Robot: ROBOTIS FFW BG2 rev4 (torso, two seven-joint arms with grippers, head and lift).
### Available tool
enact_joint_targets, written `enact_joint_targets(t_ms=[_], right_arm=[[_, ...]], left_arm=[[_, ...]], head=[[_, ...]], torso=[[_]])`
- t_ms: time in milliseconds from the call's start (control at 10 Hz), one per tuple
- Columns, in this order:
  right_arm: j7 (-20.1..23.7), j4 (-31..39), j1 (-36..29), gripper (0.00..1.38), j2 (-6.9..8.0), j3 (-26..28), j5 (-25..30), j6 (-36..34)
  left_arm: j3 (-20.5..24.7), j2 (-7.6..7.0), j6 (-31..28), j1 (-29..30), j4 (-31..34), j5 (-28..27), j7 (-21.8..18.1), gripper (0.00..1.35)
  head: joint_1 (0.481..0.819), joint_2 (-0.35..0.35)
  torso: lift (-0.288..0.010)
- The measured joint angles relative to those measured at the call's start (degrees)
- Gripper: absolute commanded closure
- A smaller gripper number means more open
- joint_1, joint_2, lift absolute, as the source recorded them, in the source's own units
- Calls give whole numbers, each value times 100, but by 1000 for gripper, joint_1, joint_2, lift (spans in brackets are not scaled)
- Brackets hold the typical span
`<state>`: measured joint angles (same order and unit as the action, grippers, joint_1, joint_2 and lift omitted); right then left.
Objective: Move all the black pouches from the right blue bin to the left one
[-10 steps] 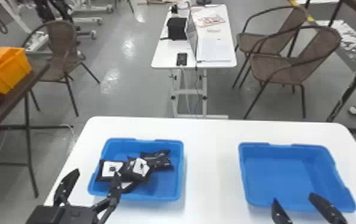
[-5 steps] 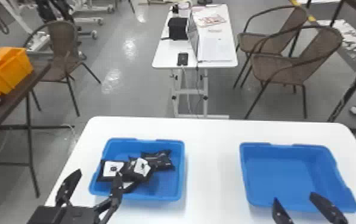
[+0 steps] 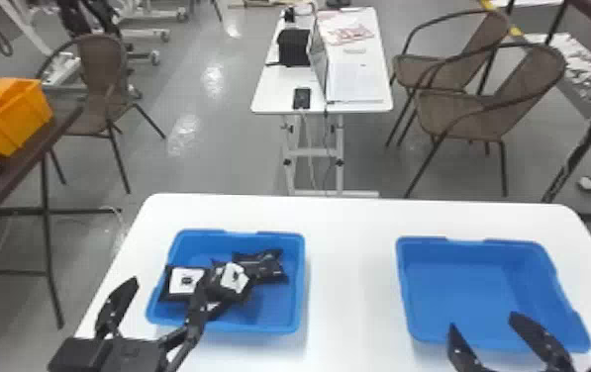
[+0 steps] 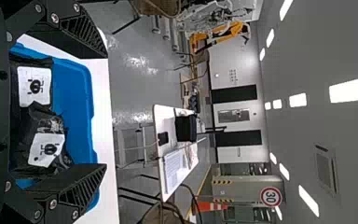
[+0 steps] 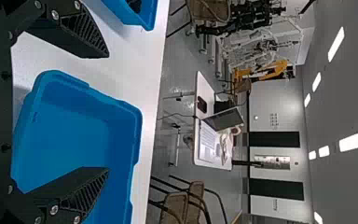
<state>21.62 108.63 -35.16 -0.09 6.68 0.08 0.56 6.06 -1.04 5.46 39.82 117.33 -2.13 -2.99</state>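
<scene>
Got pouches (image 3: 267, 267) piled in the left bin (image 3: 301, 282) by the table's (image 3: 348, 247) left edge, an open left gripper (image 3: 168, 284) near its front rim and an open right gripper (image 3: 482, 320) near the right bin's (image 3: 472, 287). Can spot two white labels (image 4: 28, 74) up close in the left wrist view, versus a corner of the left bin in the right one.

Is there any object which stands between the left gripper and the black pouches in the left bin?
Nothing visible stands between the left gripper and the black pouches, which show between its open fingers.
</scene>
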Motion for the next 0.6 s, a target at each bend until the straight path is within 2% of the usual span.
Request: enact_joint_targets(t_ms=[600], right_arm=[[0,-17,1,160,0,0,-8,-3]], left_arm=[[9,16,11,-1,-1,2,0,206]], head=[[695,90]], torso=[[10]])
